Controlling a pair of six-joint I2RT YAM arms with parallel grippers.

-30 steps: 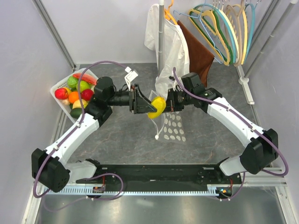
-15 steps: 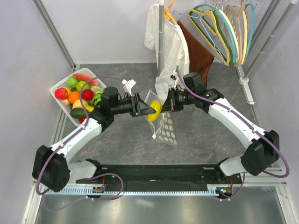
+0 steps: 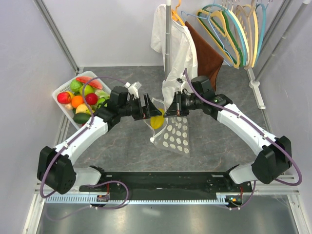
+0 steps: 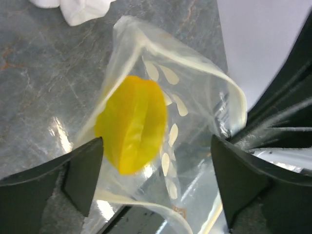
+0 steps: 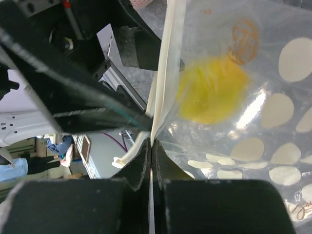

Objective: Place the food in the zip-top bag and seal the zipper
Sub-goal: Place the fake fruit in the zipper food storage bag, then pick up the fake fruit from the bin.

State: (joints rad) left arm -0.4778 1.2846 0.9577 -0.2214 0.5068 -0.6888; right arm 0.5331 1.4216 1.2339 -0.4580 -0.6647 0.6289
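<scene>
Lying inside the zip-top bag [image 4: 195, 122], the yellow fruit [image 4: 131, 124] sits just past the mouth, with nothing touching it. The mouth gapes as a loop, and its pale zipper [image 5: 165, 58] track runs up out of the right gripper [image 5: 151, 146], whose fingers are pinched flat together on that edge and hold the bag up, its dotted body slanting down toward the table [image 3: 122, 146]. The left gripper [image 4: 156, 161] faces the opening with its fingers wide apart and empty, one to each side of the mouth. The step in hand looks like the release and withdrawal after this drop. To do it well, the left arm should back straight out along its approach line, fingers spread, so that neither pad snags the floppy rim and drags the fruit back out. The right pinch should hold firm and high, so the fruit slides deeper and the mouth stays open for the next piece. The rest of the food [image 3: 80, 92] is heaped in the white basket [image 3: 58, 89], well off to the left.
</scene>
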